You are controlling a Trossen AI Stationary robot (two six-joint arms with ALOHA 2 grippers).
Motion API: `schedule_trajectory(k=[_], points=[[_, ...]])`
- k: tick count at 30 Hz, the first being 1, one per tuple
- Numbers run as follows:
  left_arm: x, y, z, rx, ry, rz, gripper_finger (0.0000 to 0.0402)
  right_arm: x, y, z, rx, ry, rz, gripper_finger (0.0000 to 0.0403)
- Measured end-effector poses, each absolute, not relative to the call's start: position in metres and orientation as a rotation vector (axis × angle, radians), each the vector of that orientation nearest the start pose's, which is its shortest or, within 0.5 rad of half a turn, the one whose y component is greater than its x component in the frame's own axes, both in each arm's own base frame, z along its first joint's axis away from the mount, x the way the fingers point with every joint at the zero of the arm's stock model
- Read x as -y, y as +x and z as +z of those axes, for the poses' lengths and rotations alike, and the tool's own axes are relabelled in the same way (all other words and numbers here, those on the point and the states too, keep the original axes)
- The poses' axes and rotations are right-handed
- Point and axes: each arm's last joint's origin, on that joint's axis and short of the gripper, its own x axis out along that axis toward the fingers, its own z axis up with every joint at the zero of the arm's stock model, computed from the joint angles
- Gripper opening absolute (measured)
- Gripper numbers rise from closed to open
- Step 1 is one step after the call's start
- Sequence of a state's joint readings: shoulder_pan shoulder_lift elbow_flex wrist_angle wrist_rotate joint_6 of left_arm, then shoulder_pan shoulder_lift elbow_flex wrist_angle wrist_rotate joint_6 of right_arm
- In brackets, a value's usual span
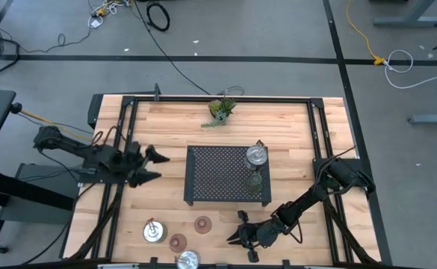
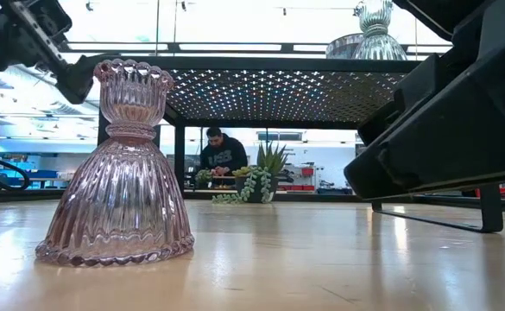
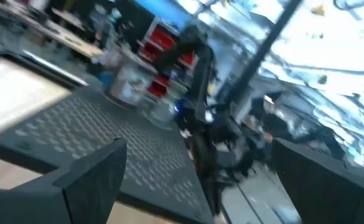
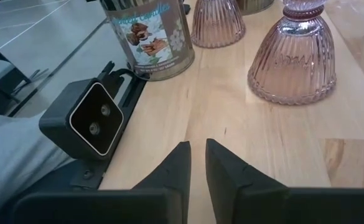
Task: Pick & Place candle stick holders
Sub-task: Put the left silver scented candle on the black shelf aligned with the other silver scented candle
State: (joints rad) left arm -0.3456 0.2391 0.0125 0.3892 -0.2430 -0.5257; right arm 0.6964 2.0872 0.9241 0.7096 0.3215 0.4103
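Observation:
A black perforated rack [image 1: 218, 175] stands mid-table; a silver holder [image 1: 256, 155] and an olive-green holder [image 1: 255, 180] rest on its right part. Near the front edge, two brownish-red ribbed glass holders [image 1: 202, 223] [image 1: 178, 241] and two silver ones [image 1: 155, 231] [image 1: 187, 259] stand on the wood on their bases. My right gripper [image 1: 233, 237] is low over the table, just right of them, shut and holding nothing. In the right wrist view its fingers [image 4: 198, 168] point at bare wood short of the nearer pink holder [image 4: 292, 59]. My left gripper [image 1: 158, 167] hangs open, left of the rack.
A green potted plant stands at the far edge. A small black camera [image 4: 88, 121] sits at the front edge beside a labelled silver tin [image 4: 147, 34]. In the low view the right arm [image 2: 451, 130] fills the right side, and a person [image 2: 222, 155] is far behind.

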Motion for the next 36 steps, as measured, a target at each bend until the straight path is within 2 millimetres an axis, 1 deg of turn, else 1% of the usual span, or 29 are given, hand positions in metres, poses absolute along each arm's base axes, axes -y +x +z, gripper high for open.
schedule_trajectory(k=[2,5,8,12,14,18,21,27,31,36], points=[[0.036,0.108,0.185,0.089,-0.539,-0.132,0.0399,-0.242,0.304,0.09,-0.464,0.178,0.279,0.0047],[0.045,0.113,0.191,0.051,-0.516,-0.111,0.0399,-0.242,0.304,0.09,-0.464,0.178,0.279,0.0047],[0.06,0.122,0.194,-0.004,-0.462,-0.163,0.0399,-0.242,0.304,0.09,-0.467,0.195,0.274,0.0047],[0.089,0.139,0.209,-0.008,-0.368,-0.278,0.0399,-0.242,0.304,0.09,-0.468,0.203,0.272,0.0047],[0.106,0.15,0.214,-0.045,-0.304,-0.322,0.0399,-0.242,0.304,0.09,-0.468,0.203,0.272,0.0047],[0.136,0.17,0.223,-0.088,-0.229,-0.368,0.0399,-0.243,0.303,0.09,-0.472,0.221,0.271,0.0047],[0.151,0.182,0.23,-0.099,-0.223,-0.383,0.0399,-0.243,0.303,0.09,-0.474,0.229,0.273,0.0047],[0.17,0.201,0.243,-0.085,-0.231,-0.388,0.0399,-0.243,0.303,0.09,-0.476,0.23,0.278,0.0047],[0.173,0.206,0.247,-0.084,-0.255,-0.376,0.0399,-0.243,0.303,0.09,-0.476,0.23,0.278,0.0047],[0.172,0.207,0.25,-0.067,-0.29,-0.36,0.0399,-0.243,0.303,0.09,-0.476,0.23,0.278,0.0047]])
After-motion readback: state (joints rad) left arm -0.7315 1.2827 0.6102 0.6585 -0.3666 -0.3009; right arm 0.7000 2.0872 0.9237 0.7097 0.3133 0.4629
